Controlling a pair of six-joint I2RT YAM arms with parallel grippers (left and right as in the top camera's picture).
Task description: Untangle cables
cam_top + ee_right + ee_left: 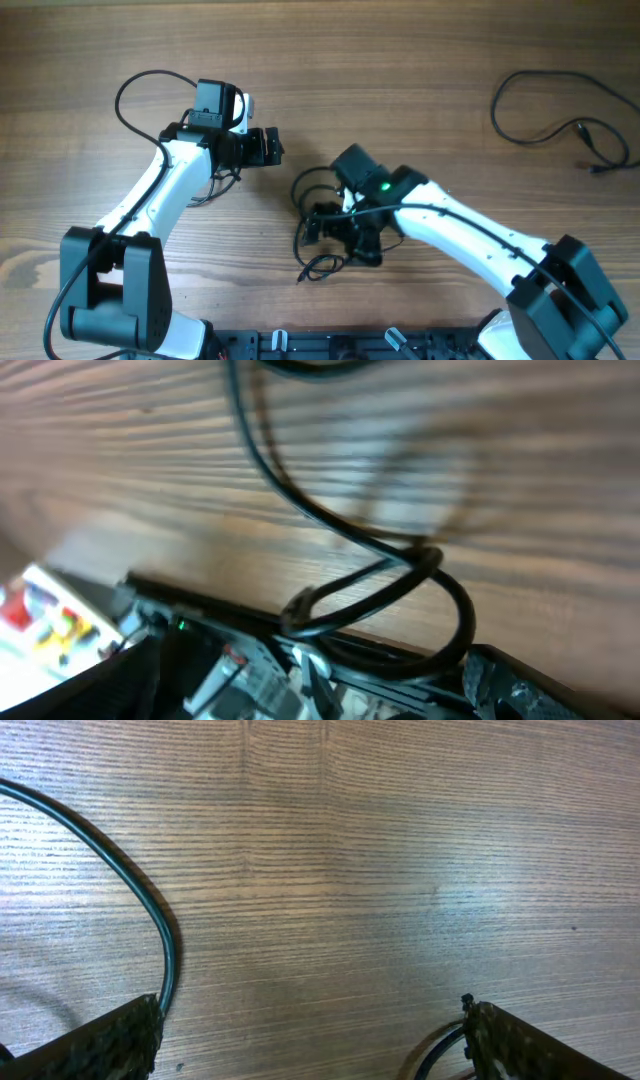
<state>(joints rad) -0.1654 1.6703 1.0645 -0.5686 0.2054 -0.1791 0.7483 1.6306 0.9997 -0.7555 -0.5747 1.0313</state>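
A knotted bundle of thin black cables (pixel 308 214) lies at the table's middle, with one loop toward the far side and a loose end (pixel 316 268) toward the near edge. My right gripper (pixel 340 235) hangs over this bundle, open. In the right wrist view, which is blurred, a crossed cable loop (pixel 400 572) lies between the spread fingers (pixel 515 688), not pinched. A separate cable (pixel 556 108) lies loose at the far right. My left gripper (pixel 272 147) is open, a short way left of the bundle. Its fingers (pixel 105 1042) have only bare wood between them.
A black cord (pixel 148 910) curves past my left finger, and a short arc of cord (pixel 432 1058) shows by the right one. The arm bases and a black rail (pixel 330 345) line the near edge. Bare wooden table (pixel 420 60) stretches behind both arms.
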